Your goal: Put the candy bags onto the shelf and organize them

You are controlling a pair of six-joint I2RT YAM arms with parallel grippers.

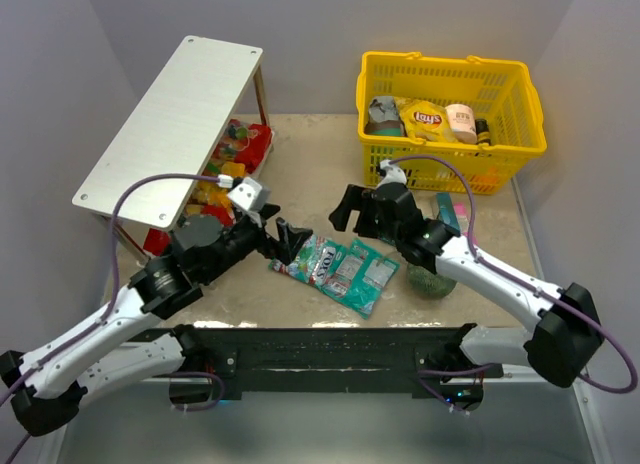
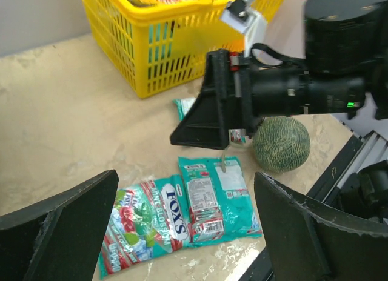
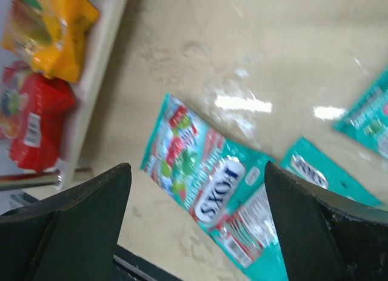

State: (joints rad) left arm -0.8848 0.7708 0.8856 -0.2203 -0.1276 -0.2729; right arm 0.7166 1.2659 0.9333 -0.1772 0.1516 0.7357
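From above, the shelf [image 1: 175, 119] is seen at ten o'clock, with red and yellow-orange candy bags [image 1: 232, 164] packed on its lower tier. Two teal bags [image 1: 342, 269] are laid flat on the table [image 1: 300, 164] near the centre, side by side and touching. The left gripper [image 1: 290, 239] is held wide apart and empty, with the teal bags just beside it at four o'clock. The right gripper [image 1: 347, 206] is likewise spread and empty (nothing is clasped by either arm), and the bags lie at its six o'clock. A yellow basket [image 1: 450, 134] is set at one o'clock, and a green ball [image 1: 432, 281] rests near the teal bags at their three o'clock.

In the left wrist view, the left gripper [image 2: 185, 190] is shown fully spread above the teal bags [image 2: 182, 214], with the right gripper [image 2: 206, 111] at twelve o'clock.

In the right wrist view, the right gripper [image 3: 197, 172] is opened wide over the bag marked FOX'S [image 3: 206, 190]. The shelf [image 3: 97, 75] is seen at ten o'clock.
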